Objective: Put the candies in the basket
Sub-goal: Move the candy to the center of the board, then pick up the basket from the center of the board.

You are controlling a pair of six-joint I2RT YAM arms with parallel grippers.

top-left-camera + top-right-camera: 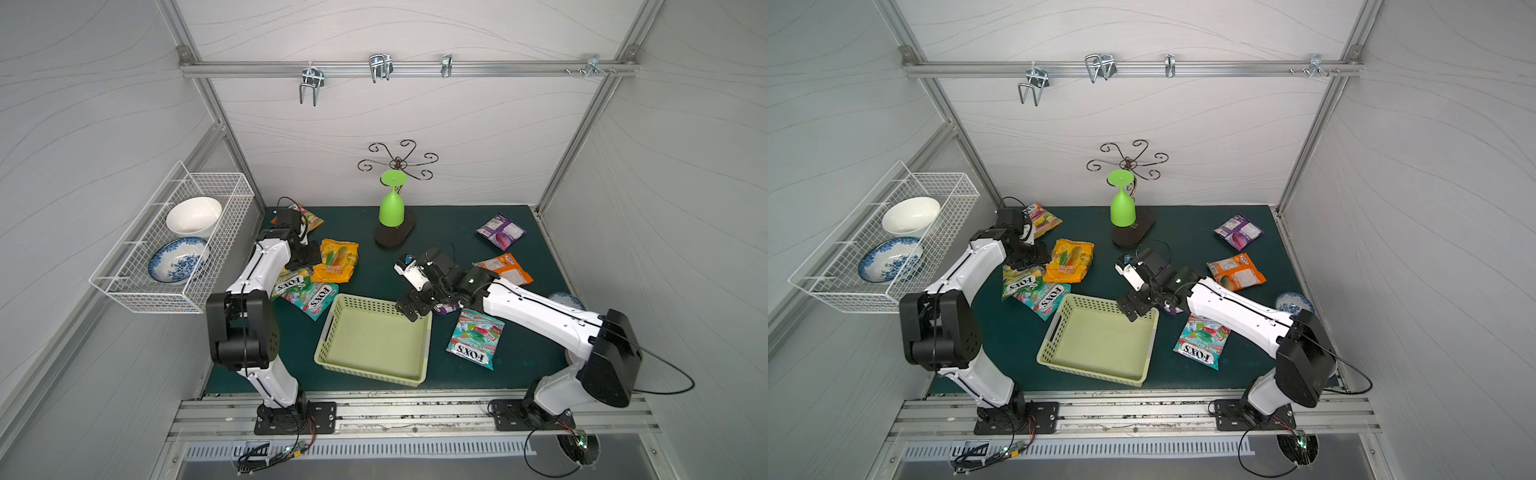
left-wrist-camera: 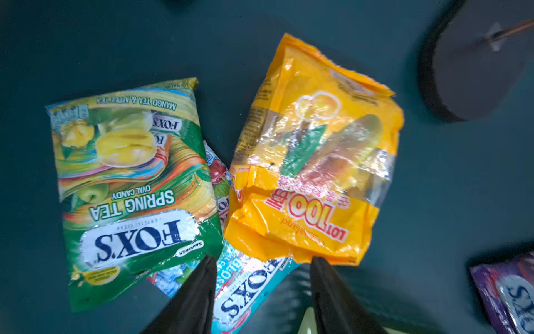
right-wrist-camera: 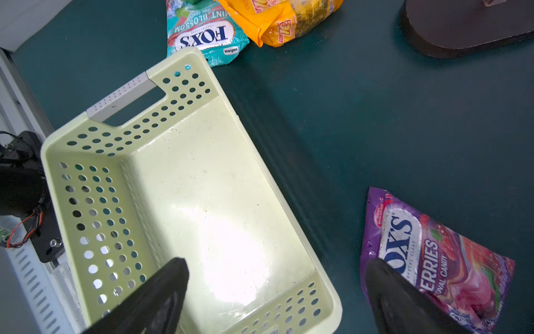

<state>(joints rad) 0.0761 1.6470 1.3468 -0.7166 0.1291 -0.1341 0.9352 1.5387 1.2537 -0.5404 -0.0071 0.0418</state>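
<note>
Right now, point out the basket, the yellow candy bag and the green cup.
basket (image 1: pixel 370 372): in a top view, near wall.
yellow candy bag (image 2: pixel 312 162): left wrist view, clear window.
green cup (image 1: pixel 391 210): in a top view, bowl.

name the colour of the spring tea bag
Spring tea bag: mainly green, clearest in the left wrist view.

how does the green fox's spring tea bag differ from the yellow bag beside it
The green bag is green with fruit art; the yellow bag is orange-yellow. The green bag reads FOX'S Spring Tea; the yellow bag shows a red 100. The yellow bag has a clear window; the green bag is opaque. Both lie on the dark mat, outside the basket, each overlapping a teal bag.
</note>
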